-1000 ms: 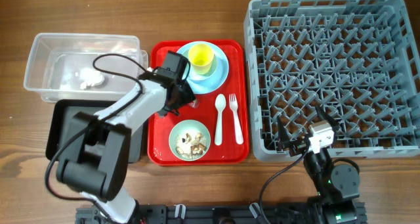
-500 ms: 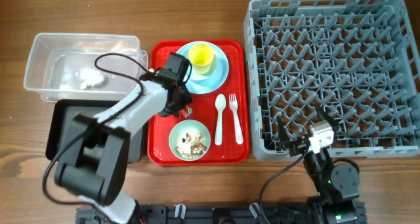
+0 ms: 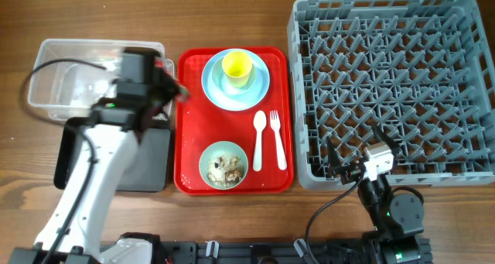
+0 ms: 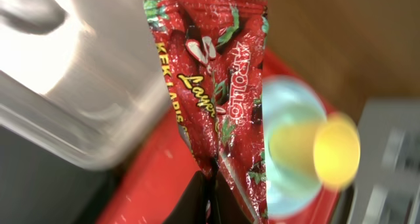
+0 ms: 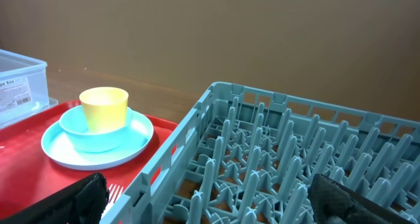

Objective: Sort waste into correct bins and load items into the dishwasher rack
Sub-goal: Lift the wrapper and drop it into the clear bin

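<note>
**A:** So, where is the wrapper (image 4: 216, 86) now?

**B:** Pinched in the left jaws. They are closed on one narrow end of it. Its long axis runs straight out from the jaws, and the free end sticks out beyond them.

**A:** And over what?

**B:** From above, the left arm (image 3: 116, 132) reaches to the seam where the clear tub (image 3: 46, 63) meets the red tray (image 3: 186, 140). The picture is blurred there, so I cannot tell which side of the rim the wrapper is on. The wrist view has the tub's wall right beside it and the black tray (image 3: 151, 163) just below.

**A:** So which way does the drop lie?

**B:** Both bins sit on the arm's own left, away from the red tray. I judge it a short move, farther in over the tub or back towards the black tray. The free end should be inside the walls before the jaws let go, or it could catch the rim and fall on the worktop.

**A:** And the right side?

**B:** The right jaws are wide open and hold nothing, low at the near edge of the rack (image 3: 387, 86).

**A:** What is left?

**B:** The plates (image 3: 216, 94) with the yellow cup (image 3: 237, 65), the spoon (image 3: 258, 140), the fork (image 3: 278, 140), and the bowl (image 3: 224, 152) with scraps (image 3: 226, 168). All of them are on the red tray, between the two arms.
</note>
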Tool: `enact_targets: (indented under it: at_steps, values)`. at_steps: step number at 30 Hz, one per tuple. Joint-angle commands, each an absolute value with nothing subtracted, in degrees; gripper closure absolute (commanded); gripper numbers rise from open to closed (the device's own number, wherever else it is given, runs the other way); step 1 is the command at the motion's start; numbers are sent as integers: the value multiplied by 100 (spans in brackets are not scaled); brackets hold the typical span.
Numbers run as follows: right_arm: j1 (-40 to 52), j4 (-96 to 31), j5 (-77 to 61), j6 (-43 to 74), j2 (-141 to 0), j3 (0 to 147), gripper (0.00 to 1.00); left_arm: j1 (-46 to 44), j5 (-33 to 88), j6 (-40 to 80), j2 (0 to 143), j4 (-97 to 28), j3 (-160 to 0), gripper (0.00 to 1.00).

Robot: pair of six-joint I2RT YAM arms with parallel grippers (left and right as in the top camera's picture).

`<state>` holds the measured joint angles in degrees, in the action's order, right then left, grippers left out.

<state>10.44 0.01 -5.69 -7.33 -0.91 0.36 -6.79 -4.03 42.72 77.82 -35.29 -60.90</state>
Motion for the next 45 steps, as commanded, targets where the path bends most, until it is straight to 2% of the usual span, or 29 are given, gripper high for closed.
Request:
enact_targets:
  at_steps: [1, 8, 12, 13, 14, 15, 16, 18, 19, 22, 23, 26, 28, 30, 37, 45]
  values:
    - [1037, 30, -534, -753, -80, 30, 0, 250, -526, 4202, 7817, -3367, -6080, 96]
    - [1037, 32, -534, -751, -80, 30, 0, 1066, -528, 4198, 8449, -2845, -6080, 96]
    - [1037, 32, -534, -753, -80, 30, 0, 1212, -523, 4001, 8873, -2418, -6080, 92]
    - [1037, 30, -537, -753, -80, 30, 0, 1225, -526, 3942, 8954, -2340, -6080, 89]
    - [1037, 30, -534, -753, -80, 30, 0, 1229, -526, 3918, 9002, -2292, -6080, 82]
    - [1037, 30, -534, -753, -80, 30, 0, 1229, -526, 3918, 9052, -2237, -6080, 71]
    - [1037, 30, -537, -753, -80, 30, 0, 1229, -523, 3918, 9076, -2187, -6080, 37]
    - [1037, 30, -534, -751, -80, 30, 0, 1229, -526, 3916, 9070, -2095, -6082, 14]
    - [1037, 30, -534, -753, -80, 30, 0, 1229, -523, 3907, 9011, -2049, -6090, 11]
    - [1037, 30, -534, -753, -80, 30, 0, 1227, -486, 3701, 8772, -2049, -6191, 11]
    - [1037, 30, -534, -753, -80, 30, 0, 1221, -384, 3618, 8652, -2086, -6233, 15]
    - [1037, 30, -534, -751, -80, 30, 0, 1194, 104, 3621, 8200, -2355, -6305, 29]
    - [1037, 30, -534, -749, -80, 30, 0, 1131, 486, 3621, 7806, -2585, -6305, 45]
    - [1037, 32, -534, -751, -80, 30, 0, 985, 956, 3623, 7317, -3006, -6305, 51]
    - [1037, 30, -534, -751, -80, 30, 0, -126, 1284, 3618, 6414, -4344, -6302, 50]
    - [1037, 30, -537, -751, -80, 30, 0, -1815, 1007, 3599, 6477, -4718, -6302, 48]
